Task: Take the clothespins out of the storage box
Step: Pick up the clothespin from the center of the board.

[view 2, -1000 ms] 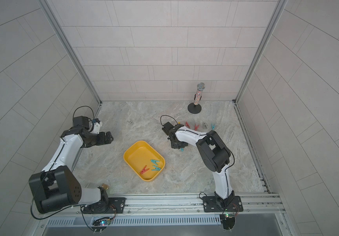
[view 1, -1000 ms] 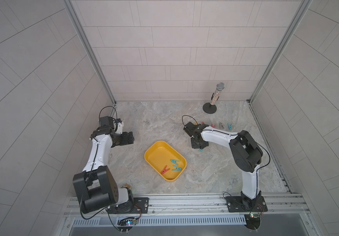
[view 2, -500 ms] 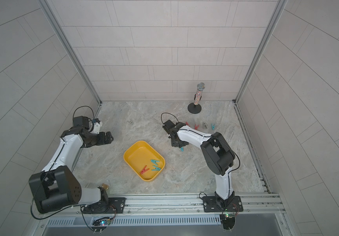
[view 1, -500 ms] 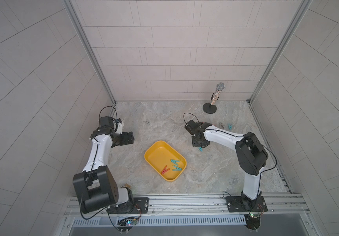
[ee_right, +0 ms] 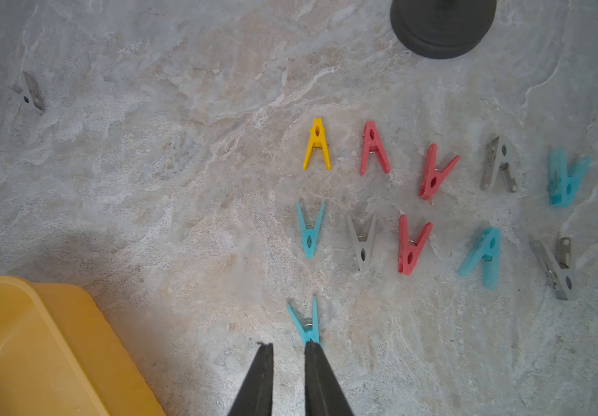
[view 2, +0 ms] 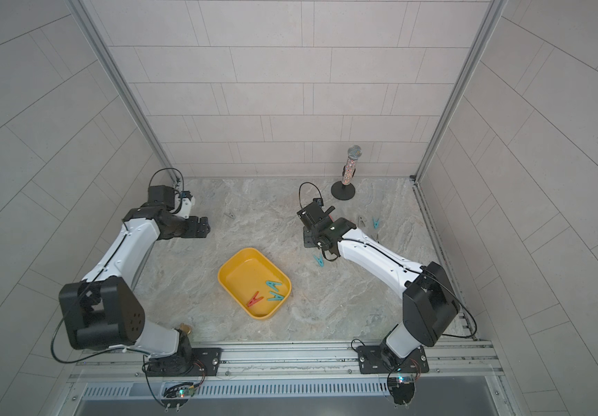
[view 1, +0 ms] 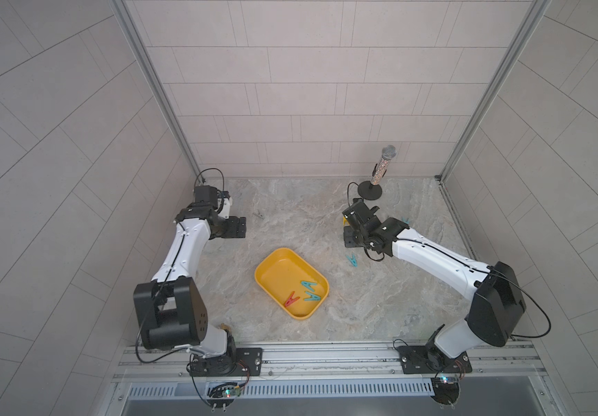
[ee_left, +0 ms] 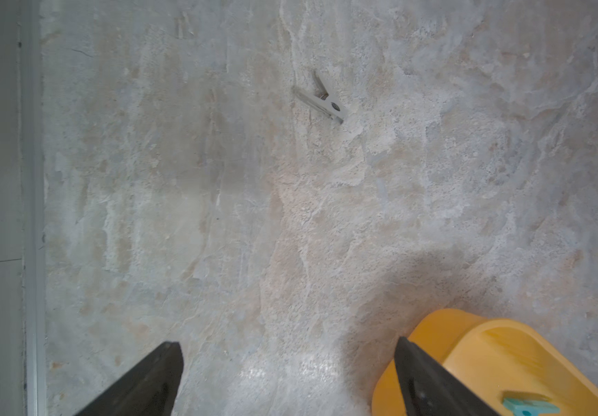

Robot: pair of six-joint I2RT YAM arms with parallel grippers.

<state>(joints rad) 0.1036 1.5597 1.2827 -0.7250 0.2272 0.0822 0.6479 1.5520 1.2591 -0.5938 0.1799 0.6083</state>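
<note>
While left gripper (ee_left: pixel 286 342) gapes over veined stone (ee_left: pixel 218 216), right gripper (ee_right: pixel 288 344) has jaws barely apart by a teal A-shaped clothespin (ee_right: pixel 306 324)

Legend: no text, label, brand, number or sign is showing legibly in any of the views.
</note>
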